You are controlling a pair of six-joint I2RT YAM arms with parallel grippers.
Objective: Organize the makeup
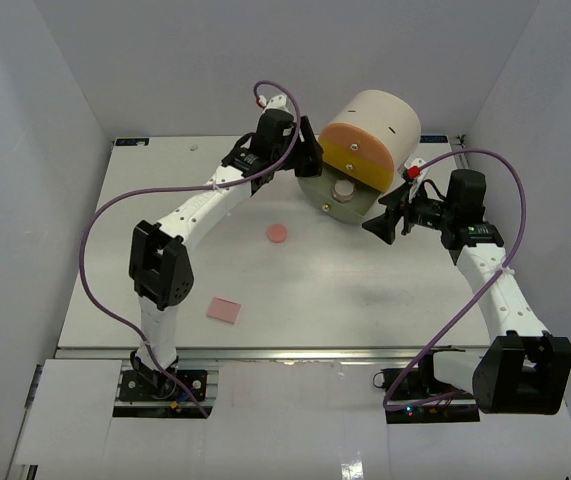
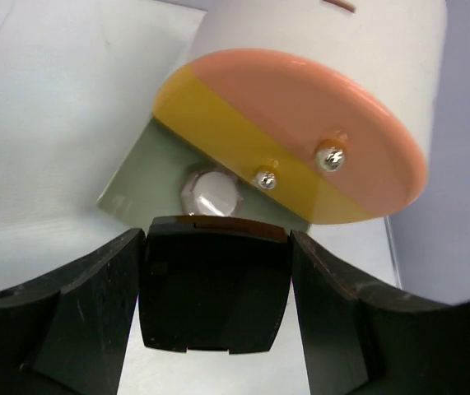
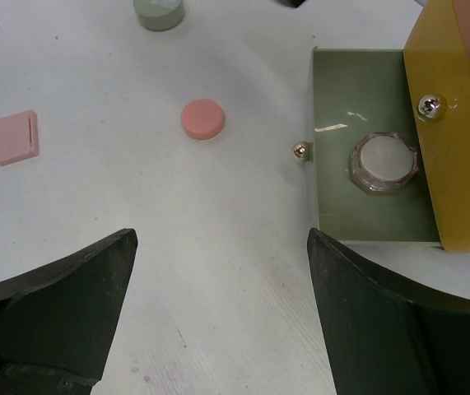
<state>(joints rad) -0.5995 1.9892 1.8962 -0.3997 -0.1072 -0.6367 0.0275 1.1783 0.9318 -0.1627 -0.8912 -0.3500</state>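
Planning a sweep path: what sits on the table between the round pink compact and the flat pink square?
Nothing: the table between the round pink compact and flat pink square is bare, clearest in the right wrist view.

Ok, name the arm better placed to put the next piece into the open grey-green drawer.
Left, I'd say. The left pincer grips the black case just short of the open drawer; the right pincer stands open and empty beside it.

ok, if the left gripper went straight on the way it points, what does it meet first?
Probably the faceted jar in the open grey drawer, with the black case between its fingers touching first. Depth is unclear.
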